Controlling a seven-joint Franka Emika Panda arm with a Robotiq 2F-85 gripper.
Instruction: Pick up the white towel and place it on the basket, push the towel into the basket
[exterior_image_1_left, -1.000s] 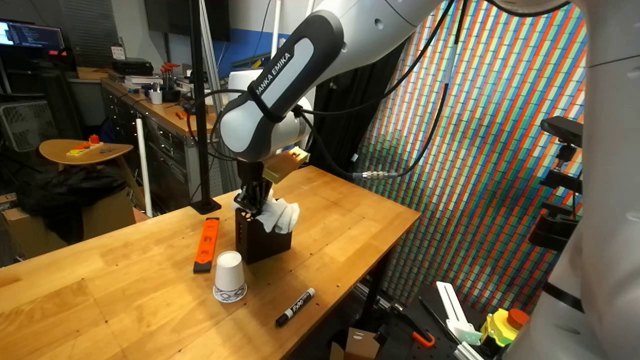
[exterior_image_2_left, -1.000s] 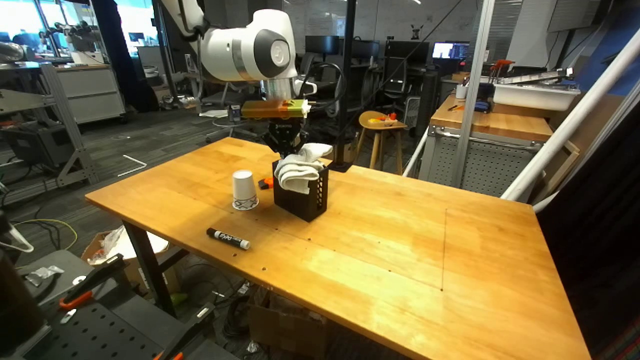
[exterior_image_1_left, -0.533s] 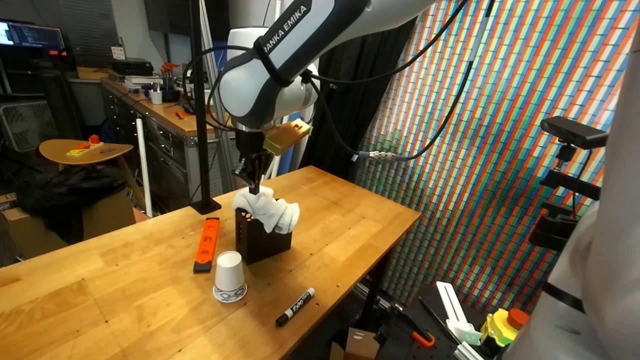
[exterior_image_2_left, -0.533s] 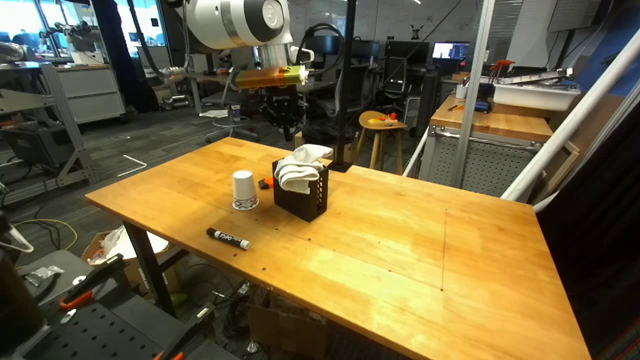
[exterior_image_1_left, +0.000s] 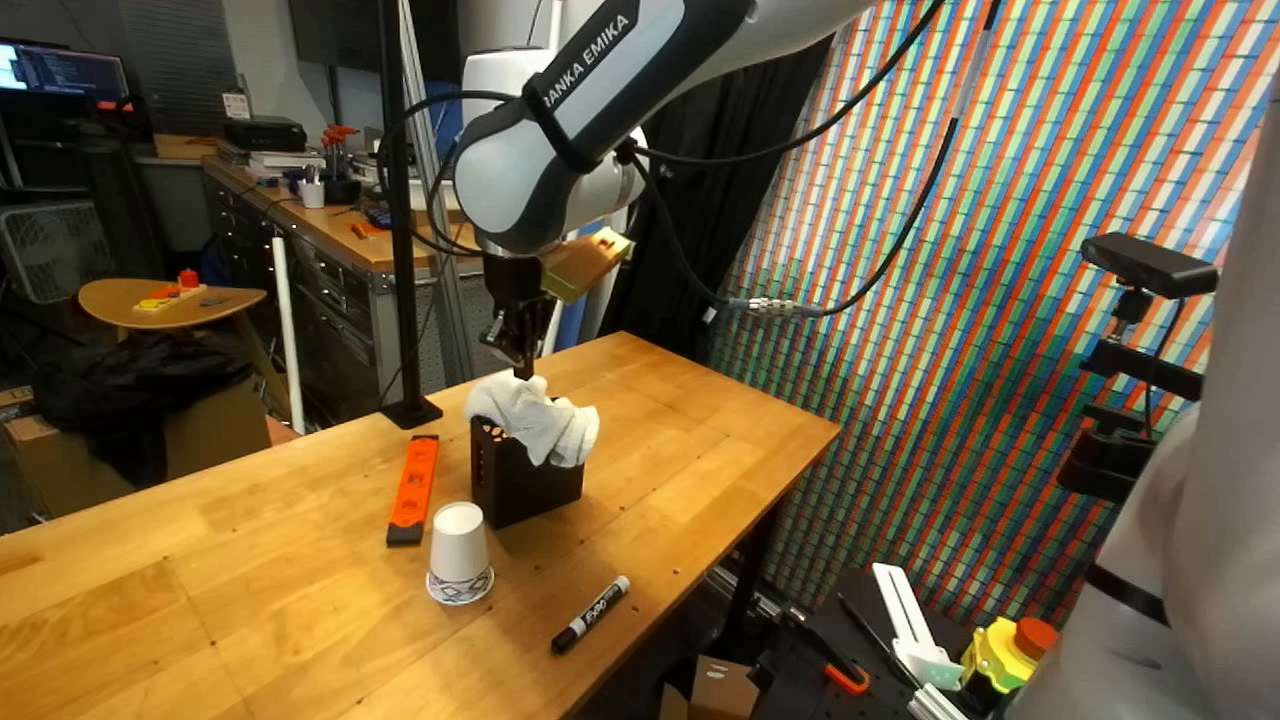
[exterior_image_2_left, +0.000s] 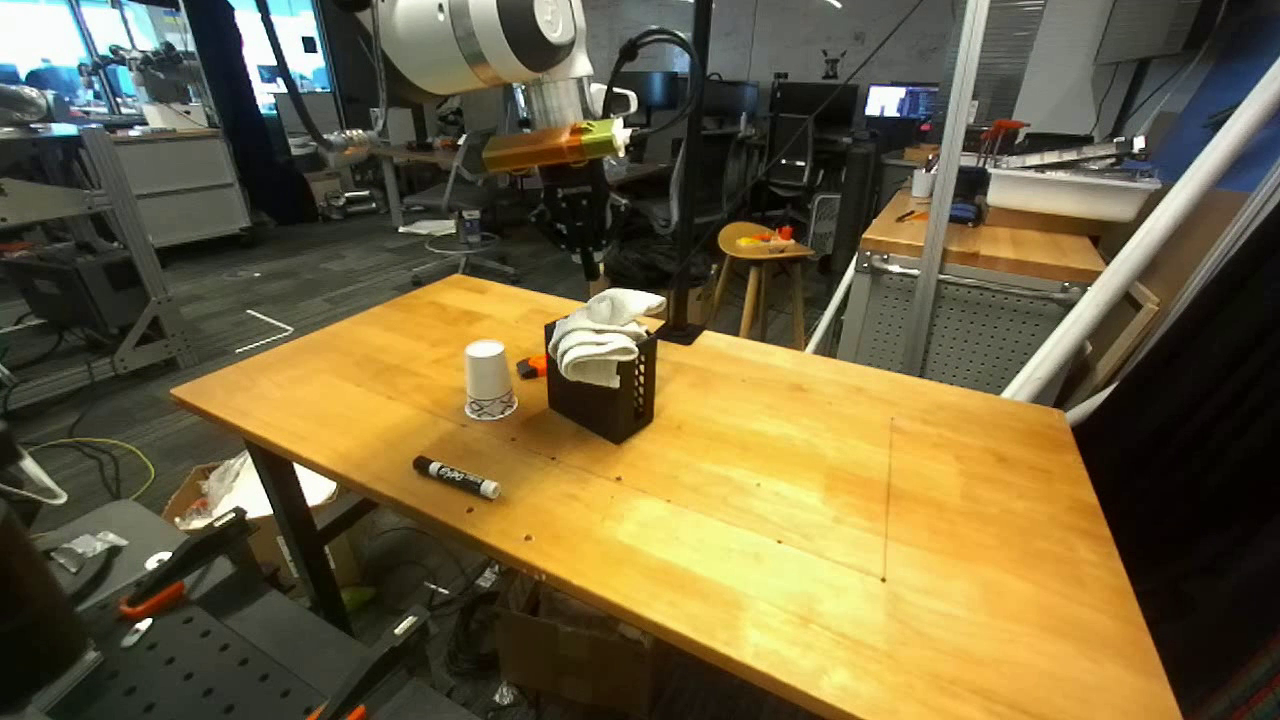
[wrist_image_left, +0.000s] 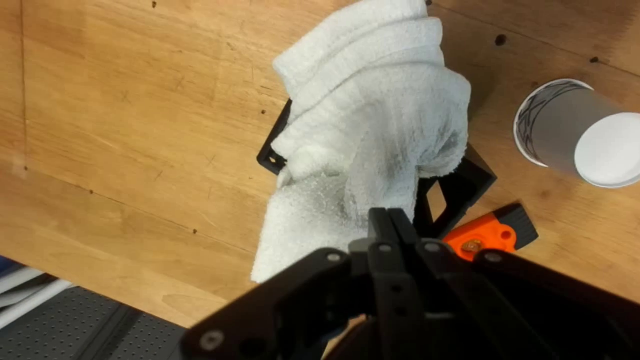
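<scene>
The white towel lies bunched over the top of the black basket, draping over its sides, in both exterior views: towel (exterior_image_1_left: 540, 420) and basket (exterior_image_1_left: 525, 490), towel (exterior_image_2_left: 600, 345) and basket (exterior_image_2_left: 592, 405). In the wrist view the towel (wrist_image_left: 370, 125) covers most of the basket's opening, and only the basket's corners (wrist_image_left: 462, 182) show. My gripper (exterior_image_2_left: 592, 278) is above the towel, pointing down and apart from it in that exterior view. In the wrist view its fingertips (wrist_image_left: 389, 212) are together with nothing between them. The inside of the basket is hidden.
A white paper cup (exterior_image_1_left: 460, 555) stands upside down beside the basket. An orange level (exterior_image_1_left: 413, 490) lies near the cup and basket. A black marker (exterior_image_1_left: 590, 615) lies near the table edge. A black upright post (exterior_image_2_left: 690, 200) stands at the table's far edge.
My gripper has risen from down in the towel to above it, then shifted slightly to the right in both exterior views. The towel and basket look the same.
</scene>
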